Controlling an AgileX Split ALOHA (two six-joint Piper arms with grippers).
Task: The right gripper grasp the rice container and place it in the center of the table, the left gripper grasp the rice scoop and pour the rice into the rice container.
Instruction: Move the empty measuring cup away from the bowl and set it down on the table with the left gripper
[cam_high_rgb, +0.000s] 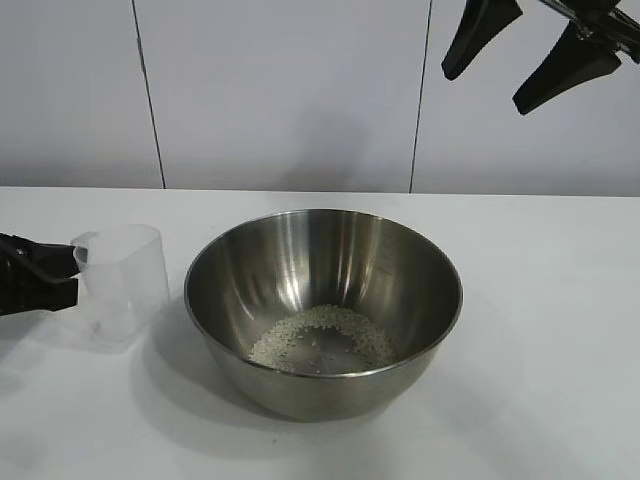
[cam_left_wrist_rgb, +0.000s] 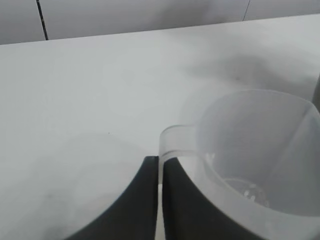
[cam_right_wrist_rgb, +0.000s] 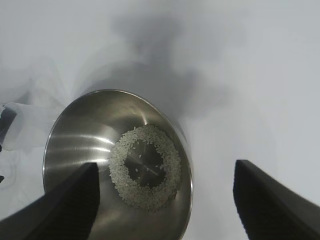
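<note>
From the exterior view, the rice container (cam_high_rgb: 323, 310) sits in the middle of the white tabletop (cam_high_rgb: 540, 330), and the rice (cam_high_rgb: 322, 338) lies in a pale ring on its bottom. Just beside it on the left stands the rice scoop (cam_high_rgb: 122, 284), upright, low on the tabletop, with the left gripper (cam_high_rgb: 62, 272) coming in from the frame's edge, jaws pinched on the scoop's handle tab. High at the top right hangs the right gripper (cam_high_rgb: 530, 55), jaws spread wide, holding nothing.

Over to the left wrist view: the left gripper (cam_left_wrist_rgb: 159, 172) has its dark jaws nipped together on the thin clear handle of the rice scoop (cam_left_wrist_rgb: 260, 150), tabletop (cam_left_wrist_rgb: 100, 90) beyond.

And the right wrist view: the right gripper (cam_right_wrist_rgb: 167, 192) looks down with jaws wide apart over the rice container (cam_right_wrist_rgb: 75, 145), the rice (cam_right_wrist_rgb: 145, 167) ringed on its floor.
</note>
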